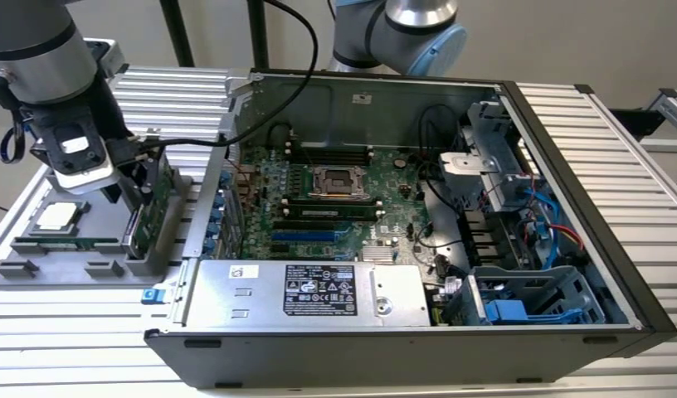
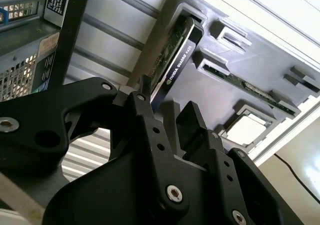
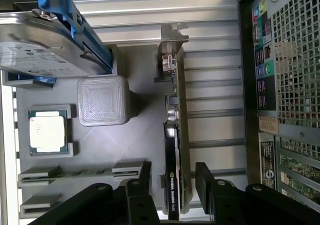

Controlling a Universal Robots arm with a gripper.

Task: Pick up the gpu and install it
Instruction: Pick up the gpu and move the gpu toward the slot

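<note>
The gpu stands on its edge in a slot of the grey holder tray, on the side of the tray nearest the open computer case; its metal bracket end points away from the gripper; the pincer is spread, one finger on each side of the card with a gap showing on both faces, so nothing is pinched; in the second wrist view the same straddle shows, the fingers over the card's near end; I judge the step in hand to be the pick-up, at the point of lining up on the card, with the install not begun; this grasp calls for the fingers to sit square to both faces and low enough to catch the board rather than the cooler alone; elsewhere on the tray, away from the case, lie a processor chip, a memory stick and a hard drive in a blue frame; as for writing, white print runs along the card's black edge in both wrist views, and stickers sit on the case's rear panel and its power supply; I leave them unread
</note>
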